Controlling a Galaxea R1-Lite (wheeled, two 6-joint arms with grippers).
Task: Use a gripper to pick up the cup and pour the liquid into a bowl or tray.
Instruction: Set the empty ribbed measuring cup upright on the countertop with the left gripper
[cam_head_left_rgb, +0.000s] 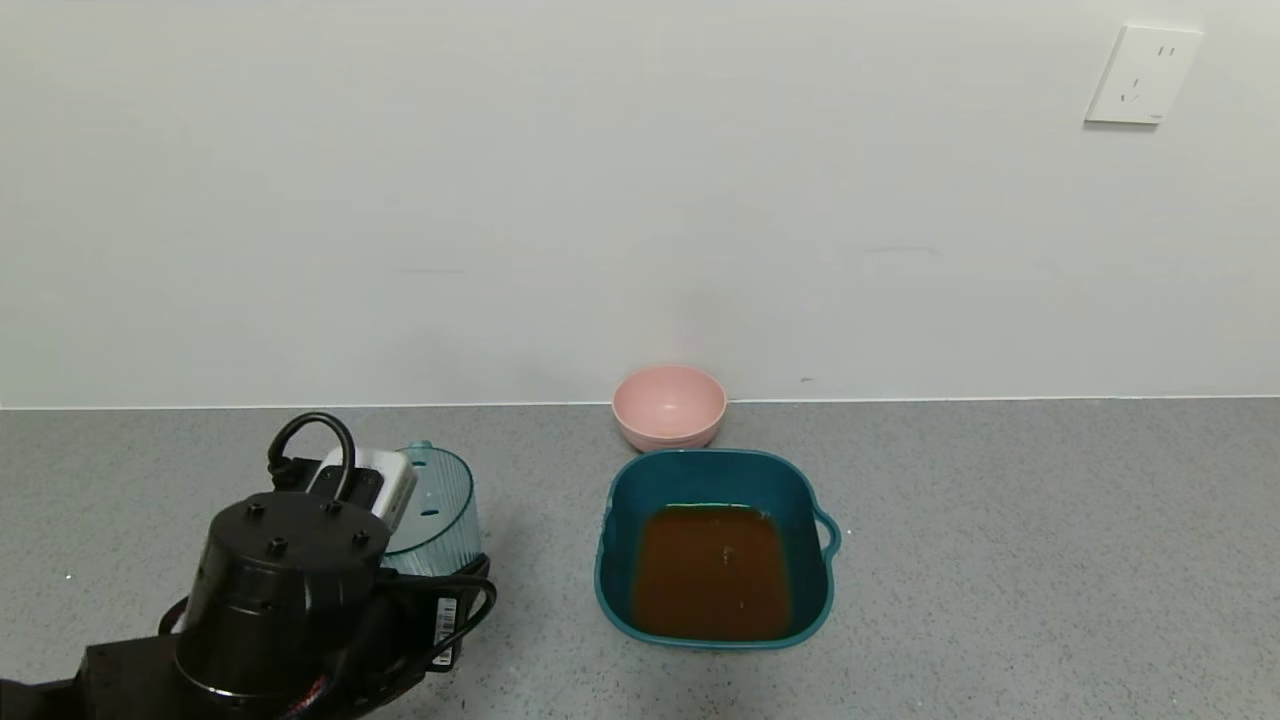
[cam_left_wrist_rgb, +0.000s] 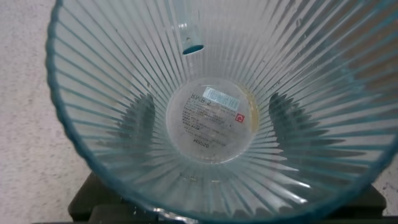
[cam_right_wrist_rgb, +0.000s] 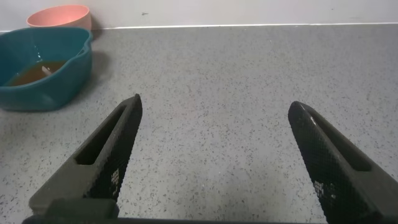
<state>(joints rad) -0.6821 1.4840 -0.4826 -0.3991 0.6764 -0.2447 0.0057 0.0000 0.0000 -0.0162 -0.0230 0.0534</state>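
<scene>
The ribbed pale blue cup (cam_head_left_rgb: 440, 505) is in the air over the left of the grey counter, left of the teal basin (cam_head_left_rgb: 700, 458). My left gripper (cam_head_left_rgb: 420, 560) holds it, mostly hidden behind the black wrist. In the left wrist view I look down into the cup (cam_left_wrist_rgb: 211, 37); it is empty except for an orange trace at the base. The dark fingers (cam_left_wrist_rgb: 134, 118) press on both sides of its wall. The orange-brown liquid (cam_head_left_rgb: 712, 570) lies in the basin. My right gripper (cam_right_wrist_rgb: 214, 102) is open and empty over bare counter, out of the head view.
A small pink bowl (cam_head_left_rgb: 669, 405) stands against the wall just behind the basin. Basin (cam_right_wrist_rgb: 46, 81) and pink bowl (cam_right_wrist_rgb: 59, 15) also show far off in the right wrist view. A wall socket (cam_head_left_rgb: 1143, 75) is at the upper right.
</scene>
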